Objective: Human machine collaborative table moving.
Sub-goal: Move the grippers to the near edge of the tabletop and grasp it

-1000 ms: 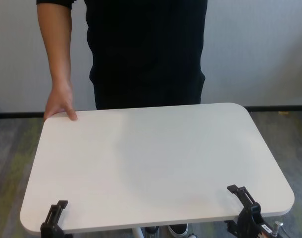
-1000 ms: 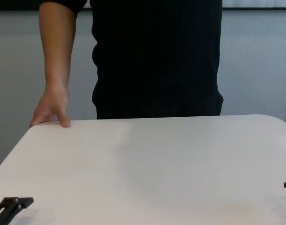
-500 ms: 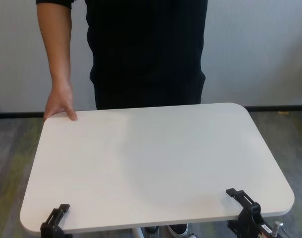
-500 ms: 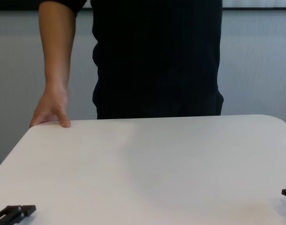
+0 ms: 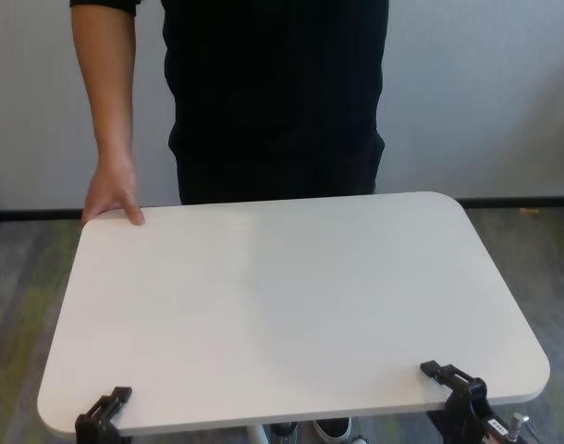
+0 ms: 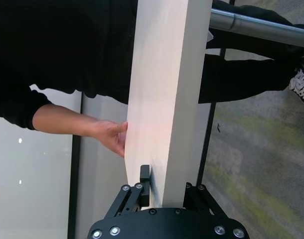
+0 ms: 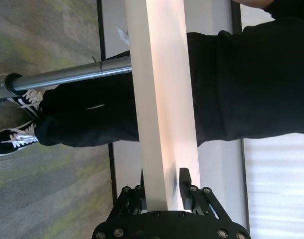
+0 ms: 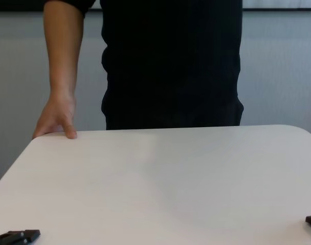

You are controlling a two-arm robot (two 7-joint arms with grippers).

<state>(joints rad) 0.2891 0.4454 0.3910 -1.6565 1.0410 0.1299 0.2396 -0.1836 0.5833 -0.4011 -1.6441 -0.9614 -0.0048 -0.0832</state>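
The white table [image 5: 291, 296] fills the middle of the head view. The human [image 5: 273, 92] in black stands at its far edge, one hand [image 5: 111, 199] resting on the far left corner. My left gripper [image 5: 109, 409] is at the near left edge; its upper finger [image 8: 15, 236] lies flat on the tabletop. In the left wrist view [image 6: 162, 186] the table's edge sits between its jaws. My right gripper [image 5: 451, 384] grips the near right edge in the same way, also seen in the right wrist view [image 7: 164, 186]. The lower fingers are hidden under the top.
The grey pole leg [image 7: 67, 77] runs under the tabletop. The human's black sneakers [image 7: 17, 137] stand on grey carpet near it. A pale wall with a dark baseboard [image 5: 518, 201] is behind the human.
Both grippers' upper fingers have come down from a raised tilt to lie flat on the tabletop. The table and the human's hand have not moved.
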